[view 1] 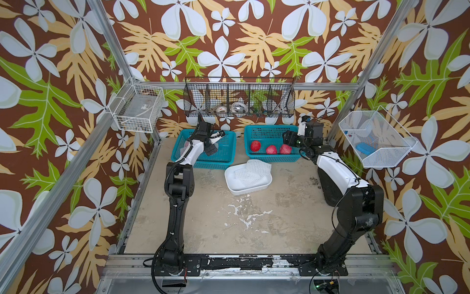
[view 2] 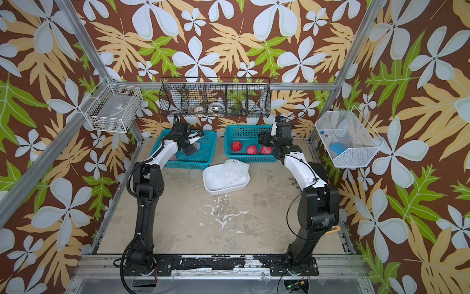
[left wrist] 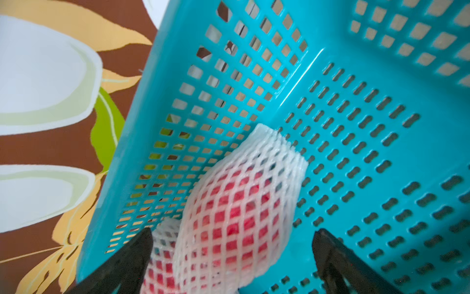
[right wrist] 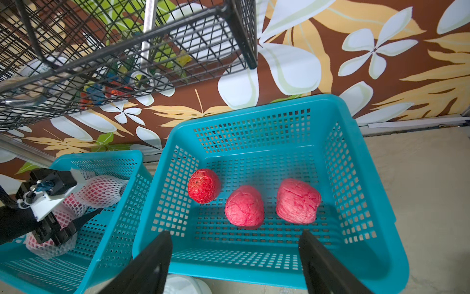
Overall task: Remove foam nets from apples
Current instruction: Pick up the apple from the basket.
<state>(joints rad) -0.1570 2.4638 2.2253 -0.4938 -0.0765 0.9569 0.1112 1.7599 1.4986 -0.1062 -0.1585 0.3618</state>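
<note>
Three bare wrinkled red apples [view 1: 271, 149] line the right teal basket [view 1: 264, 126], netted apples [left wrist: 236, 211] lie in the left teal basket [view 1: 211, 164], and empty white foam nets [view 1: 251, 169] fill the white tray [view 1: 236, 189].

Robotics lab test cell, seen from the front. A left arm [view 1: 178, 196] and right arm [view 1: 356, 203] stood bolted to a base rail [view 1: 229, 264] beside a scuffed worktop [view 1: 254, 219]. Aluminium framing [view 1: 328, 86] and floral-print panels [view 1: 254, 38] boxed it in, with wire baskets [view 1: 239, 96] hanging on them.
</note>
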